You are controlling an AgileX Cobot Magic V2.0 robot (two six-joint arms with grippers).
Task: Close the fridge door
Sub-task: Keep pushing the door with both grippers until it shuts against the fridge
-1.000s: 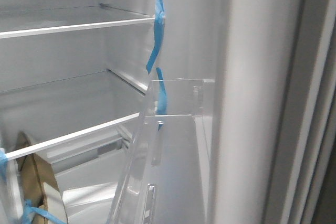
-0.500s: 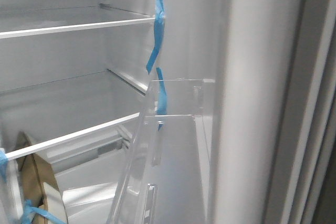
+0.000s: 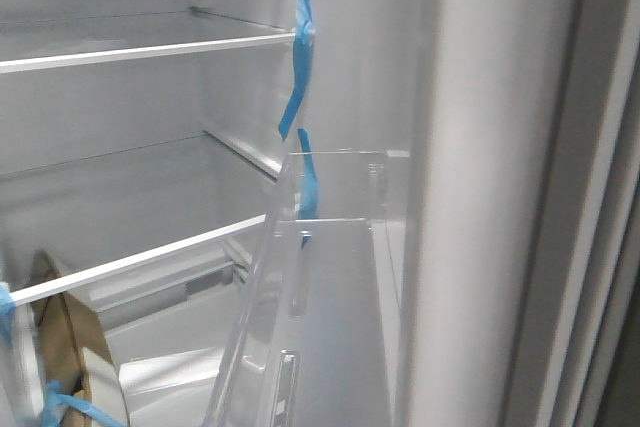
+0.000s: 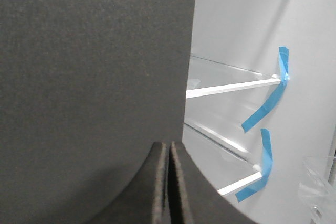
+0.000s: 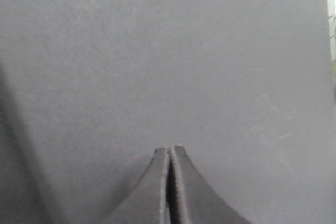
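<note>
Item, fridge door: we find it open, its white lining filling the front view from 12 to 5 o'clock, clear bin at 6. Left gripper and right gripper: fingers pressed together, each facing the door's dark matte outer face, in our judgement to push flat rather than grasp.

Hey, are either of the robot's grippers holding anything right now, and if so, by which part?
Nothing is held. The left gripper and right gripper both have their fingers pressed shut with nothing between them, each facing the dark grey fridge door.
</note>
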